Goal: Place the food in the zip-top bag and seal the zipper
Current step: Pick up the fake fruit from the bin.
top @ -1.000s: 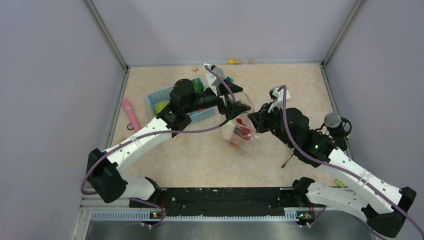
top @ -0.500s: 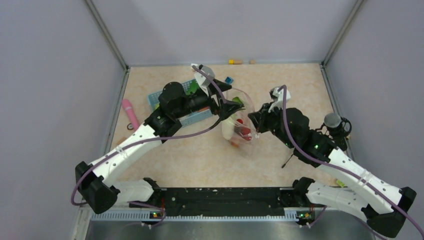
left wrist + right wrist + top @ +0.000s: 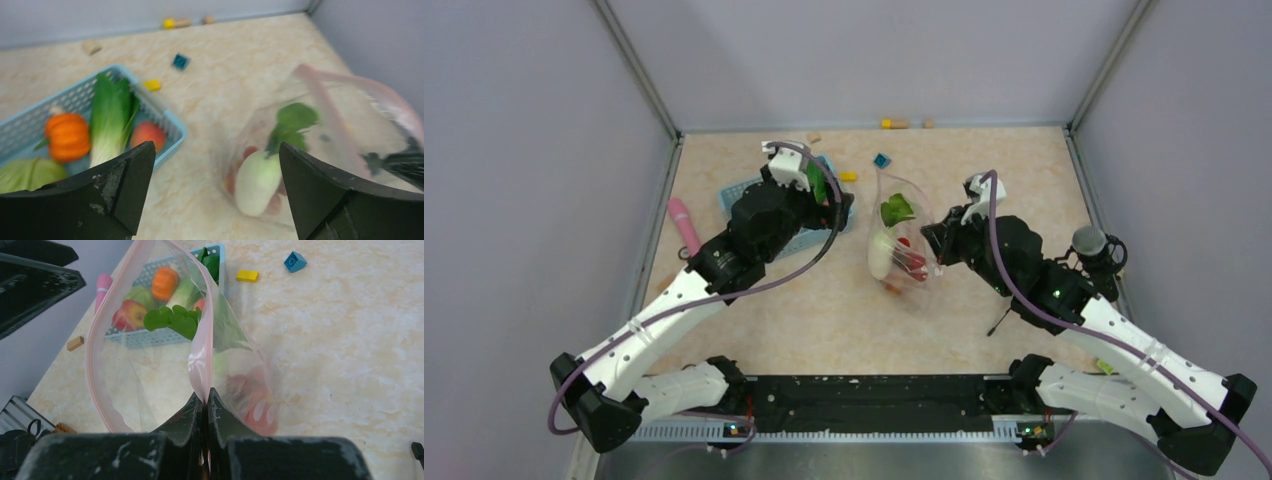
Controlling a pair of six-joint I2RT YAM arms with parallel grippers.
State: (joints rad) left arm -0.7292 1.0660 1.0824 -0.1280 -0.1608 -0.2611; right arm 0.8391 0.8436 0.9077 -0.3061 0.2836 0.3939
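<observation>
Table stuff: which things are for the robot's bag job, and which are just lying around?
For the job: zip-top bag, its pink zipper, white radish inside, pumpkin, bok choy and apple in the blue basket.
Lying about: blue block, yellow block, pink stick toy.

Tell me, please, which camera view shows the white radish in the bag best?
The left wrist view: the radish appears large, body and leaves, though slightly blurred. The top view shows it only small. The right wrist view shows its leaves; the body is unclear.
</observation>
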